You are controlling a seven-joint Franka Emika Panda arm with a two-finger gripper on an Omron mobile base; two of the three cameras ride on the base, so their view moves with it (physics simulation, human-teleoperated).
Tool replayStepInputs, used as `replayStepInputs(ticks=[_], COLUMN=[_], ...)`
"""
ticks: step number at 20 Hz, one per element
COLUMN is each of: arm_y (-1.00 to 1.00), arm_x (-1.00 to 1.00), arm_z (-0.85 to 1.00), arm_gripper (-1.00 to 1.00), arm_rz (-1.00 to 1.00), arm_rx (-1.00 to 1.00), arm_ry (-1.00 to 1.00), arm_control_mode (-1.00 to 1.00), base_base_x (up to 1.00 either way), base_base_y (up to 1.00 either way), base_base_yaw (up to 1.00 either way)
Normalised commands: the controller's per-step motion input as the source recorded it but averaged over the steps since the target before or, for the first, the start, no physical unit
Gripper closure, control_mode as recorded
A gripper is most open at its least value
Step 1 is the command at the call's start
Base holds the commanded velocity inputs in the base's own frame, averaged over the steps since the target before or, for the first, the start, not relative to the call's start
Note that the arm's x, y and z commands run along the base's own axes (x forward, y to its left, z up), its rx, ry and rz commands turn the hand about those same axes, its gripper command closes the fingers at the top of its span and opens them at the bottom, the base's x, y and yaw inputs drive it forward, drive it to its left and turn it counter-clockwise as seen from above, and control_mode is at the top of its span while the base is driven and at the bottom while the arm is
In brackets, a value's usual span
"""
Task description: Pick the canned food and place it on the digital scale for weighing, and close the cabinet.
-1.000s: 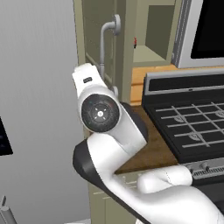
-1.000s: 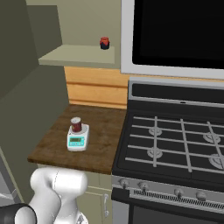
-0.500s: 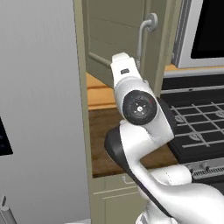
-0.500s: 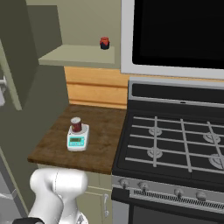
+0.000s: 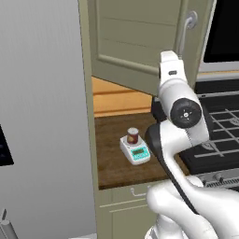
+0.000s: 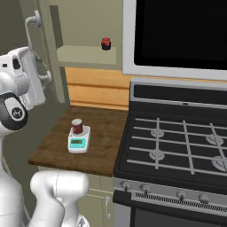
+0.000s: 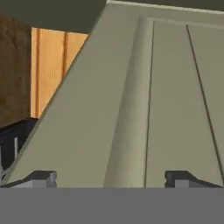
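Observation:
The canned food, a dark red-brown can, stands upright on the digital scale on the wooden counter. Above it the cabinet door hangs partly swung in, its grey bar handle at the free edge. My hand is up against the door's outer face, beside the handle. In the hand view the door panel is right in front of my gripper. It is open, with the fingertips wide apart and nothing between them.
A tiny red object sits on the cabinet shelf. A black gas stove adjoins the counter on the right, with a dark microwave above it. A tall grey panel stands left of the counter.
The cabinet door has swung further towards shut, its handle moving right in the left base view. My arm has followed it and risen into the right base view. The can and scale have not moved.

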Motion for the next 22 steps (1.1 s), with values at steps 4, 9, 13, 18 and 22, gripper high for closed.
replayStepInputs(ticks=[4,9,13,18,22], arm_y=[-1.00,-0.91,-0.59,-0.36,-0.30], arm_x=[0.93,0.99,1.00,0.96,0.63], arm_z=[0.17,0.09,0.00,0.00,0.03], arm_gripper=[-1.00,-1.00,-1.00,-1.00,-1.00], arm_rz=[-0.07,-0.01,0.00,0.00,0.00], arm_rx=[0.11,0.13,0.09,0.05,0.04], arm_ry=[0.00,0.00,0.03,0.05,0.06], arm_control_mode=[-1.00,-1.00,-1.00,-1.00,-1.00], base_base_x=[0.00,0.00,0.00,0.00,0.00], base_base_y=[0.00,0.00,0.00,0.00,0.00], base_base_yaw=[0.00,0.00,0.00,0.00,0.00])
